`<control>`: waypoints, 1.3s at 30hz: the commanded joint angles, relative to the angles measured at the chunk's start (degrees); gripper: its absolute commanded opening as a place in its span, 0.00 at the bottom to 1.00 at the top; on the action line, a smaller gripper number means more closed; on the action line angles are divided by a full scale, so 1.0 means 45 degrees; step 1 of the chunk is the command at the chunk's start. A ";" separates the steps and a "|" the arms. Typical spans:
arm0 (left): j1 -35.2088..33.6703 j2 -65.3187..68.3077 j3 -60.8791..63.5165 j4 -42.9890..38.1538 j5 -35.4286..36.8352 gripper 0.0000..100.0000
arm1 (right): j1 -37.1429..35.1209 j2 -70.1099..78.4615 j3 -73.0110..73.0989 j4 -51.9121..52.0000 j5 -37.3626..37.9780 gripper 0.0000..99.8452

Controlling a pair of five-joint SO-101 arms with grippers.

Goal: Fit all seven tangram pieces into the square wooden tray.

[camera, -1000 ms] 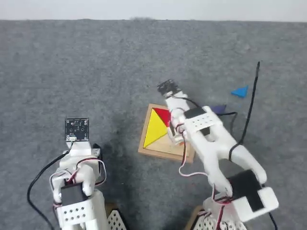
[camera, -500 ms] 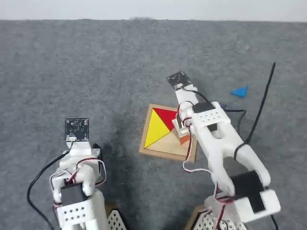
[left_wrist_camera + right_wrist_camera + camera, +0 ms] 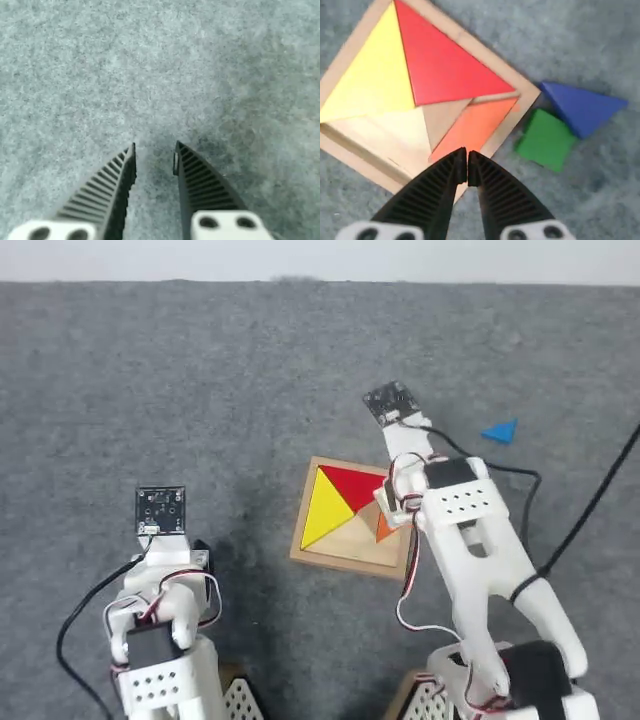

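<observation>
A: Contents of tray [image 3: 345, 562], frame centre?
B: Seated: yellow triangle [image 3: 325, 508], red triangle [image 3: 355, 483], orange piece [image 3: 472, 127]. Loose: green square [image 3: 545, 140], dark blue triangle [image 3: 580, 107] just beside tray; light blue triangle [image 3: 499, 431], upper right.
A: Grippers?
B: Clenched and empty, right gripper [image 3: 466, 157]; slightly parted and empty, left gripper [image 3: 154, 155].

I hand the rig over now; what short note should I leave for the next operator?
Left gripper: fingers open, empty, over bare carpet.
Right gripper: fingers shut, empty, over the edge of the wooden tray, by the orange parallelogram.
Done: yellow triangle, red triangle and orange parallelogram lie in the tray.
To do: dark blue triangle and green square lie on the carpet beside the tray's corner; light blue triangle lies farther off. None is fitted yet.
</observation>
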 commanded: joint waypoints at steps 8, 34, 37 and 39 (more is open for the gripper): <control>-0.0039 0.0020 -0.0107 0.0078 -0.0137 0.12 | -0.0088 0.2491 -0.0059 -0.1690 0.0293 0.01; -0.0039 0.0020 -0.0107 0.0078 -0.0137 0.12 | 0.2042 -0.1553 -0.0840 0.0088 0.0996 0.01; -0.0039 0.0020 -0.0107 0.0078 -0.0137 0.12 | 0.2335 -0.0947 -0.1153 0.0029 0.1016 0.06; -0.0039 0.0020 -0.0107 0.0078 -0.0137 0.12 | 0.2374 -0.0225 -0.1719 0.0029 0.1016 0.11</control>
